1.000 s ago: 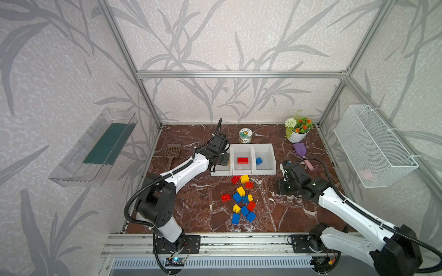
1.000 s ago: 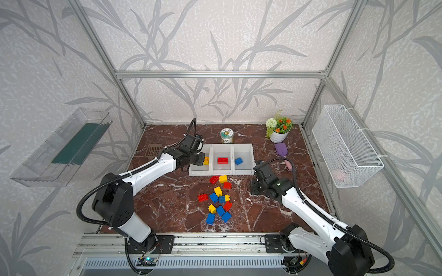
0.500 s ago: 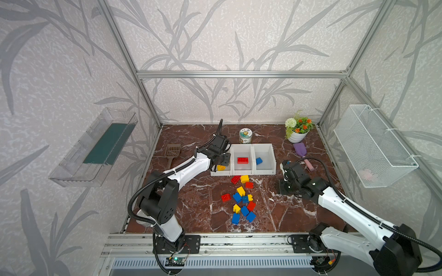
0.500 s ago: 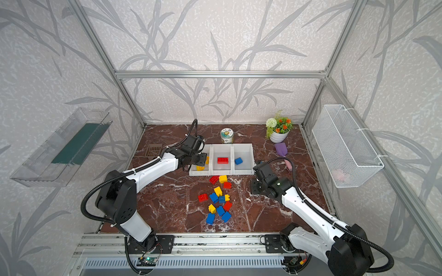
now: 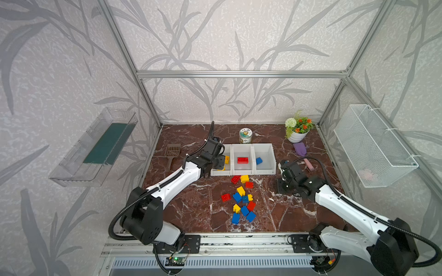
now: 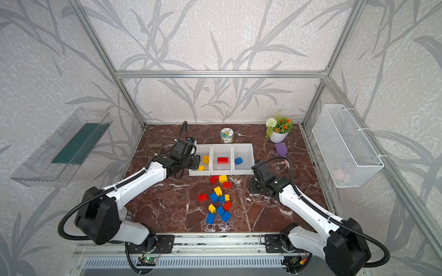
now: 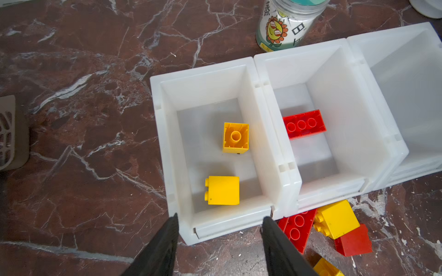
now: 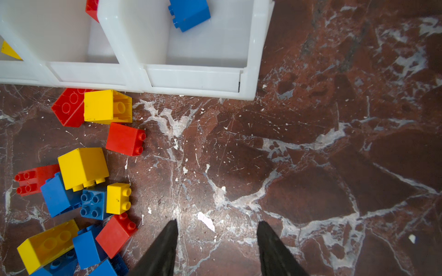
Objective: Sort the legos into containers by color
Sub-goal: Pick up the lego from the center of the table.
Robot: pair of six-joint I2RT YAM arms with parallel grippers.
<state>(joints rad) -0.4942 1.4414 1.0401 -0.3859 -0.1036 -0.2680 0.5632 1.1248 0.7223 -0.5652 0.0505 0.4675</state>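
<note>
Partly, left claw (image 5: 221, 163) hides leftmost container (image 5: 226, 173).

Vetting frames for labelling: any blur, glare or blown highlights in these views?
Left wrist: white plastic open-top bins sharp, evenly lit; left gripper soft-edged. Right wrist: bin walls near washed out, right gripper blurred, red-brown marble tabletop crisp. Both top views: even light, no harsh glare.

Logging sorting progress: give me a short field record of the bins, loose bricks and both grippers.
left bin: two yellow bricks
middle bin: one long red brick
right bin: one blue brick
loose legos: mixed red, yellow, blue pile on the table before the bins
left gripper: open, empty, above the left bin's front edge
right gripper: open, empty, above bare table beside the pile
</note>
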